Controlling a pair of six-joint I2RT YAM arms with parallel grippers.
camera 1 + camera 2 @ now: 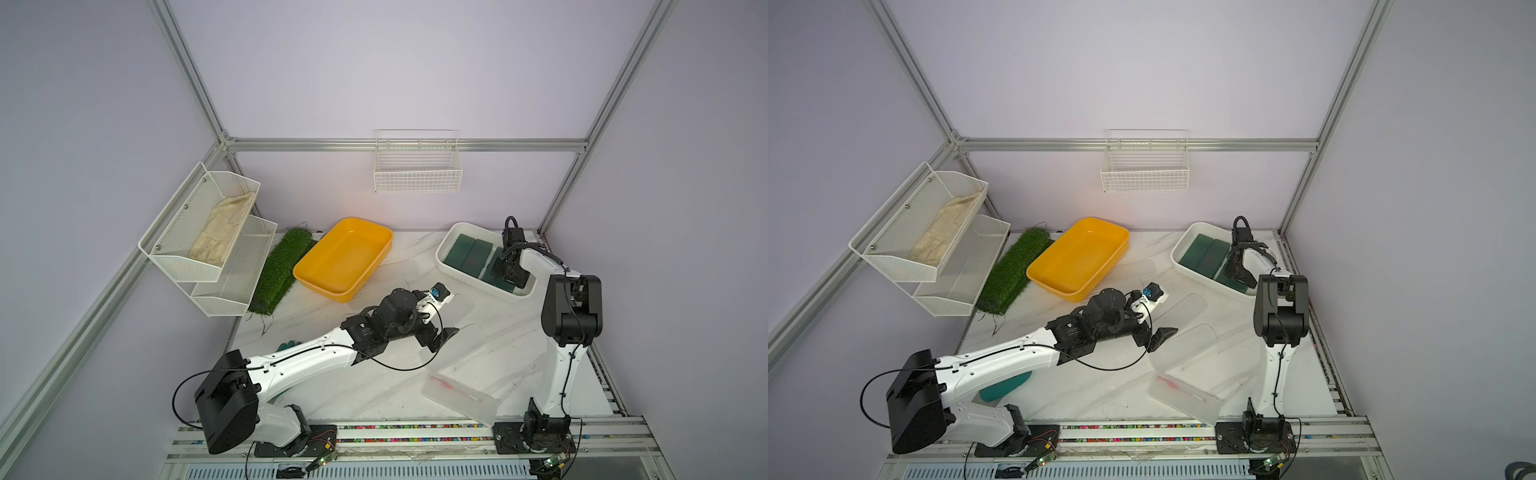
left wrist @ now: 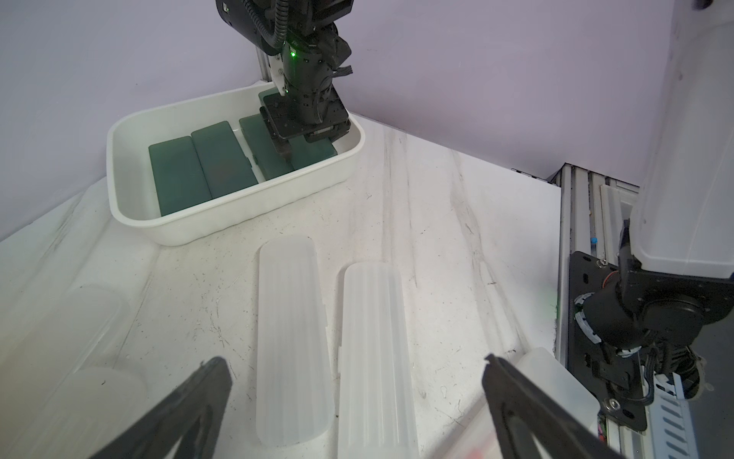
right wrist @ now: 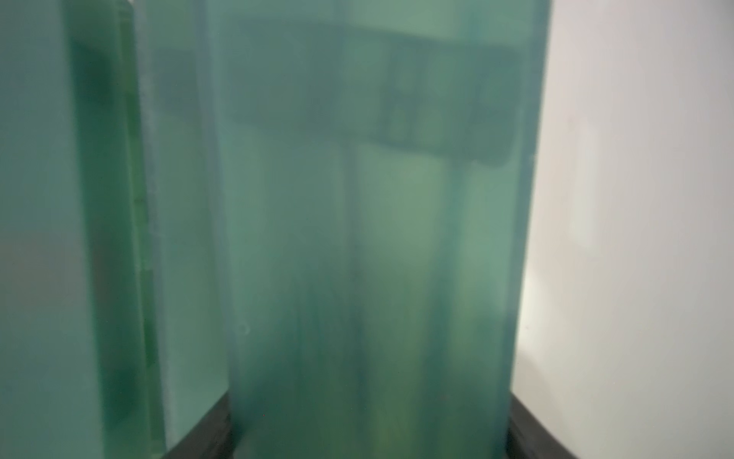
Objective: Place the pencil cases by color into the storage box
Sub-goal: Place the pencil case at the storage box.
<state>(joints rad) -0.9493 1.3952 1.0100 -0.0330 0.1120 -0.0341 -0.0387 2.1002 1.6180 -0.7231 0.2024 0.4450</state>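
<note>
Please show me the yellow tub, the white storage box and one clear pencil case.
yellow tub [image 1: 345,257]: in a top view, on its bare floor.
white storage box [image 2: 238,216]: left wrist view, on its outer wall.
clear pencil case [image 2: 292,337]: left wrist view, on the middle of its lid.

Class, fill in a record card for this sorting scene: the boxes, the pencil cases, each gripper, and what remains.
White box: holds green pencil cases, side by side
Yellow box: empty
Clear pencil cases: lying on the table
Right gripper: shut on one green pencil case inside the white box
Left gripper: open, above two clear cases
Remaining: clear cases not yet boxed
</note>
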